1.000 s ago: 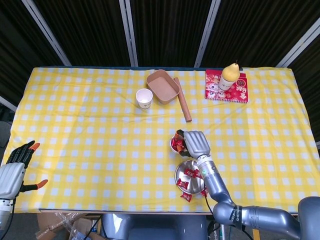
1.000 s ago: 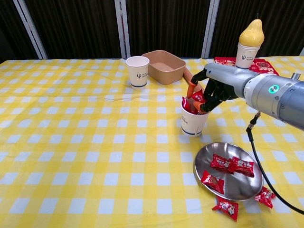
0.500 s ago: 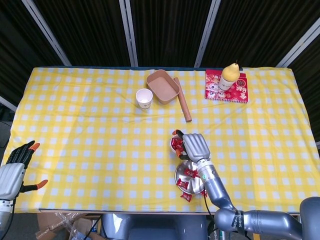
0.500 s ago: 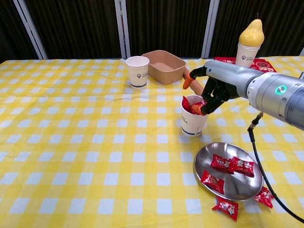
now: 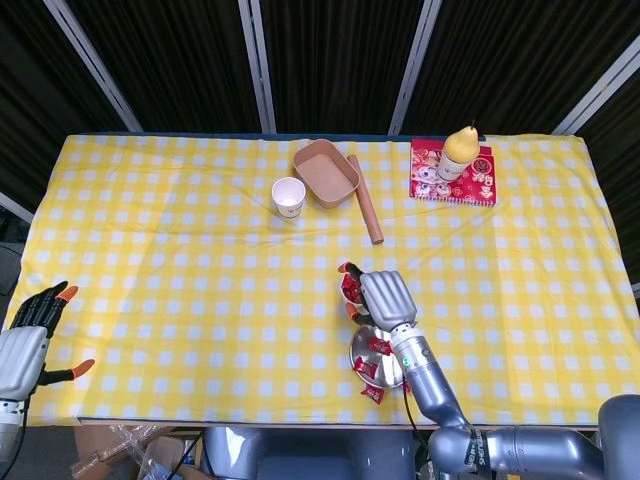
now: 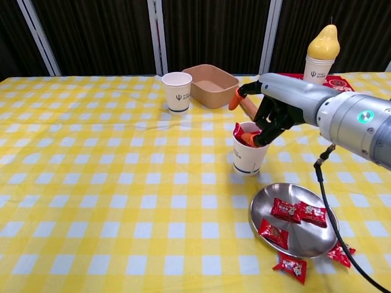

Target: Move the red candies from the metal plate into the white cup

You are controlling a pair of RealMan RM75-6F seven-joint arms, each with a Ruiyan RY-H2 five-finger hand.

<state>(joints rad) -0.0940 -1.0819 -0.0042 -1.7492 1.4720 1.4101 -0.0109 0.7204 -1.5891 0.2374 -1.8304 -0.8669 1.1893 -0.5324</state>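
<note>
A white cup (image 6: 247, 157) holding several red candies stands mid-table; the head view shows this cup (image 5: 349, 290) half hidden by my right hand (image 5: 385, 297). In the chest view my right hand (image 6: 272, 108) hovers over the cup's rim, thumb bent down into its mouth and a finger spread away to the left, with nothing pinched. The metal plate (image 6: 305, 237) lies in front of the cup and carries three red candies (image 6: 282, 209). Two more candies (image 6: 292, 267) lie on the cloth beside the plate. My left hand (image 5: 30, 335) is held open above the table's near left corner.
A second white cup (image 6: 177, 91), a brown box (image 6: 211, 85) and a wooden roller (image 5: 365, 212) stand at the back. A pear-shaped bottle on a cup (image 6: 322, 55) sits on a red book at the back right.
A finger of my right hand has lifted up and away from the cup, and the hand has shifted slightly left over it. The left hand has stayed still.
</note>
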